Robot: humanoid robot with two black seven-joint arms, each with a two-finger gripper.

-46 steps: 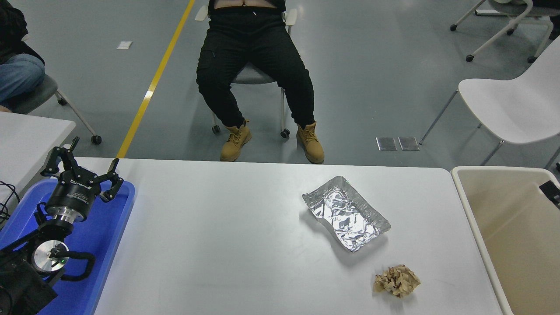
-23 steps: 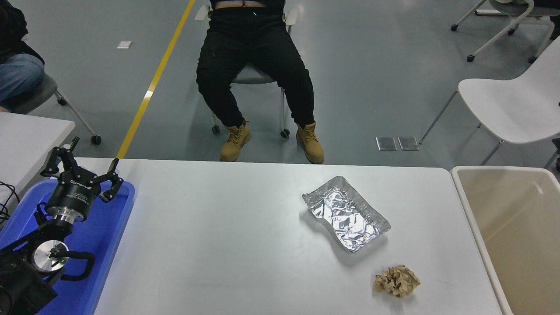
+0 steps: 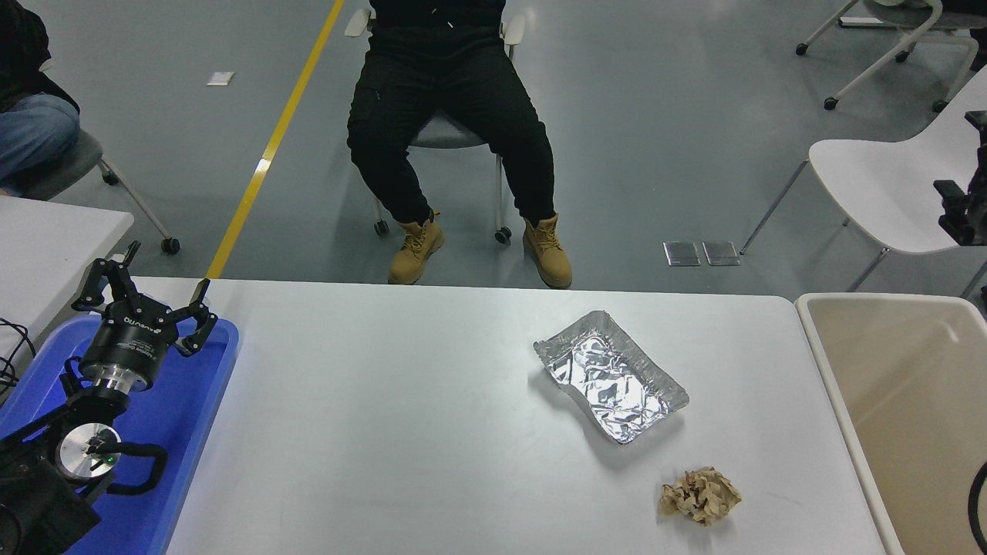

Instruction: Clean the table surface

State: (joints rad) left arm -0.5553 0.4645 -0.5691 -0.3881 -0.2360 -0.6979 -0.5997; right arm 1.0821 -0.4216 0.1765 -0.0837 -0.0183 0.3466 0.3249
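Rising at the right edge since a moment ago, the right gripper (image 3: pixel 960 212), fingers' state unclear, leaves foil tray (image 3: pixel 611 376) and crumpled paper (image 3: pixel 699 496) littering the bench (image 3: pixel 385 432); left gripper (image 3: pixel 146 304) parked, fingers released.

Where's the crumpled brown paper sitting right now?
Head view: the crumpled brown paper lies near the table's front right, just nearer than the foil tray, left of the beige bin.

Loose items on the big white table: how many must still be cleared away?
2. A crumpled foil tray lies right of the middle of the table surface, and a ball of brown paper lies nearer the front edge, apart from it. Nothing seems hidden.
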